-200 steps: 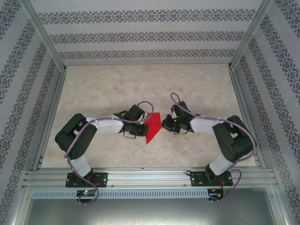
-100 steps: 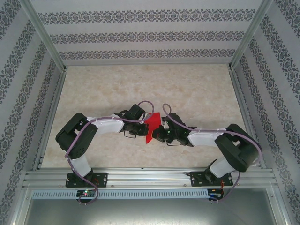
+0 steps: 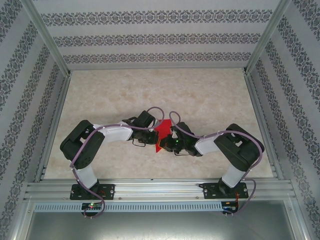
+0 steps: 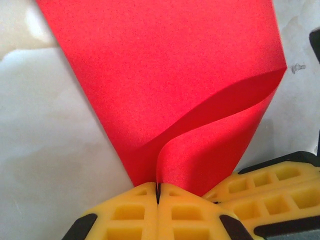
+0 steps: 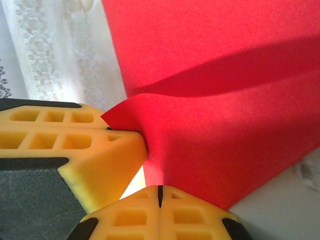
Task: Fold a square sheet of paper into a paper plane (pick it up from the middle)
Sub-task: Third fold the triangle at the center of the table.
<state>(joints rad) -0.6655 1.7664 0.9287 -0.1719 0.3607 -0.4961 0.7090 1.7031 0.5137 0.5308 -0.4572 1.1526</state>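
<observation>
Down at the near edge of the tabletop (image 3: 150, 90) the two arms reach inward from their bases and meet nose to nose, about midway between the left and right edges and somewhat nearer the near edge than the far one. Sandwiched between them is the square sheet of paper (image 4: 165, 90), bright red and clearly no longer lying as a flat square. On the left wrist camera the left gripper (image 4: 158, 192) has its yellow fingers pressed tight together, with a point of the sheet nipped right in the seam. From there one layer runs away smooth while a second curls up and over in a soft, uncreased bend. The right gripper (image 5: 160, 192) is clamped down too, and the paper's lower edge runs straight into its closed fingers, so I'd call that a pinch as well. The two grippers are just beside each other, the left one's pad touching a corner of the sheet. From above, the arms cover most of the paper, so which fold this is I can't say for sure, nor whether the sheet is clear of the surface. My read: we're mid-fold, with a flap being brought over. Next comes a steady anchor from one gripper while the other lays that curl flat, edges matched, then presses in the crease. Beyond them, the marbled surface runs back to the far edge.
</observation>
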